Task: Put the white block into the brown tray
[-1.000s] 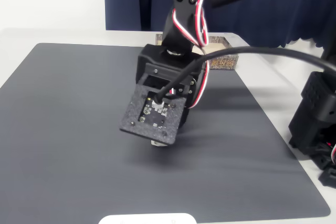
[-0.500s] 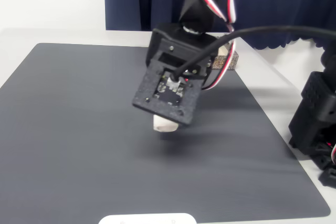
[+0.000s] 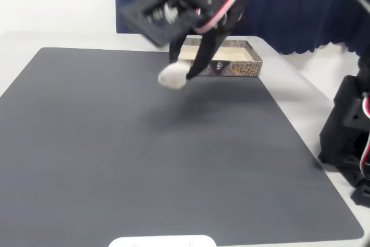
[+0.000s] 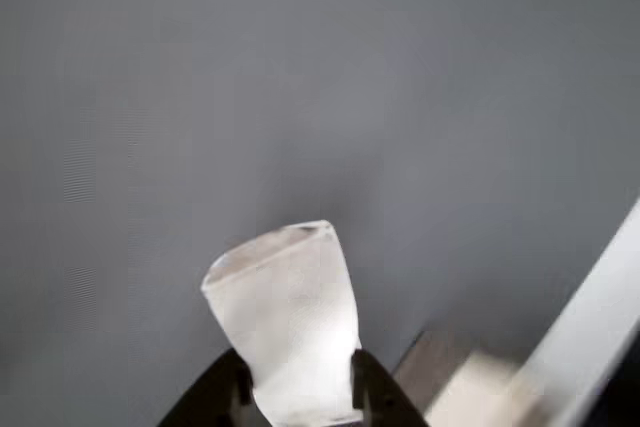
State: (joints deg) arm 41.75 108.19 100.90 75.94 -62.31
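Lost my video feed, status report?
Gripper shut on white block, lifted above the mat. Brown tray just behind, not reached. Nothing in the way.

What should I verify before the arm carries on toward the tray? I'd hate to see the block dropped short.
1. Grip: gripper shut on the white block: ok.
2. Height: block held above the grey mat: ok.
3. Brown tray at the mat's far edge, pale inside visible: ok.
4. Block over the tray: not ok, it hangs short of it.
5. Grip firmness: cannot tell, picture blurred.
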